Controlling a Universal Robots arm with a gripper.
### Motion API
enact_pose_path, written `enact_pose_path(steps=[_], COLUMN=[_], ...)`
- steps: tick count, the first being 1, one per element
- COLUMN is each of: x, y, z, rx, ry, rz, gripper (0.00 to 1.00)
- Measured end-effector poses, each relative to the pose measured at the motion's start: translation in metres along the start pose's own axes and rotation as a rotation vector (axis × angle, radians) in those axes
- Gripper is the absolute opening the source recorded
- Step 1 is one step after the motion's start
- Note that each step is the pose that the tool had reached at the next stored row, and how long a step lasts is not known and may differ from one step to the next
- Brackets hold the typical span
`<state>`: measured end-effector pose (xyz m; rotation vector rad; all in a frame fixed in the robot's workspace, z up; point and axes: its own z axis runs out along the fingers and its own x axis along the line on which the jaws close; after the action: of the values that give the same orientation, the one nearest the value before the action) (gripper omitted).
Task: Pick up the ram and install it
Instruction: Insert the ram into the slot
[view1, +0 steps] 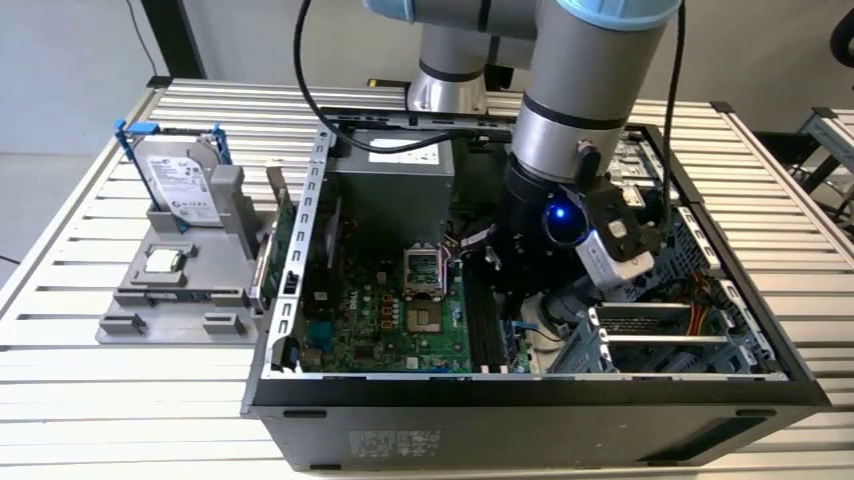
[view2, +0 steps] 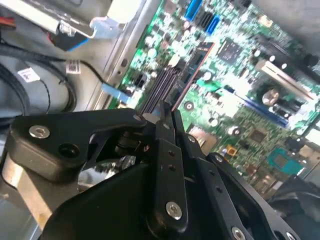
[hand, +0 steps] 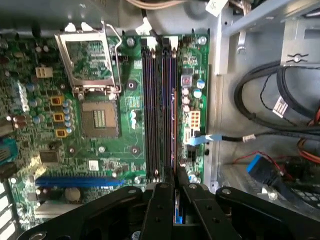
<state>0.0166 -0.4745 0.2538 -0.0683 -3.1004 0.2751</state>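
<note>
First wrist view: the pincer (hand: 176, 177) — nearly pressed together — pinches the ram (hand: 173, 125) edge-on at the motherboard's (hand: 100, 165) memory slots (hand: 152, 110).

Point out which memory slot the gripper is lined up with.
The outermost slot, farthest from the CPU socket: the gripper, clamping the ram, lines up with it.

ram (hand: 176, 214) is a long dark stick pinched in the gripper (hand: 176, 173), chips in view; memory slots (hand: 157, 100) disappear under its tips.
</note>
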Motion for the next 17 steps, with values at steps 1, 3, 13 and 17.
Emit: enact_pose_path(steps=[1,3,13,17], x=[-0.0003,-0.0011,-0.0011,-0.0013], y=[0.0027,0.0064,0.0306,0.0323], z=[0.0003,0.0007,0.0073,0.0142], rx=[0.0072,0.0122,0.0259,0.0262], ry=[-0.0003,-0.0006,-0.0134,-0.0138], rz=[0.000,0.000,0.003,0.001], gripper=[0.00,0.00,0.00,0.00])
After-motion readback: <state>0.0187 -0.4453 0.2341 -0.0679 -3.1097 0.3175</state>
